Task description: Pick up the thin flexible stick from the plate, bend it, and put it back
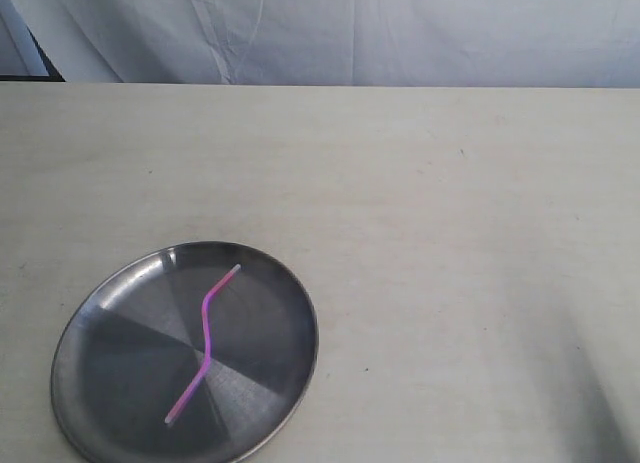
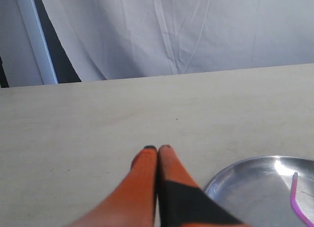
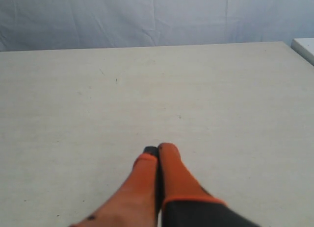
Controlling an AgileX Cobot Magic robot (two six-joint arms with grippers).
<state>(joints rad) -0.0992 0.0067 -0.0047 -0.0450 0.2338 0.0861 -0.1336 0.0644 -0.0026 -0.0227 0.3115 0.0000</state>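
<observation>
A round shiny steel plate (image 1: 110,303) rests on the pale table at the lower left of the exterior view. On it lies the thin flexible stick (image 1: 205,335), pink to magenta, kinked in two places into a zigzag. The left wrist view catches part of the plate (image 2: 245,180) and one end of the stick (image 2: 294,200) beside my left gripper (image 2: 157,148), which is shut with nothing between its orange fingers. My right gripper (image 3: 158,149) is also shut and empty, over bare table. Neither gripper shows in the exterior view.
The pale wooden table (image 1: 450,203) stretches wide to the right of the plate. A white cloth backdrop (image 1: 350,33) hangs behind its far edge. A white object's corner (image 3: 305,46) sits at the table's edge in the right wrist view.
</observation>
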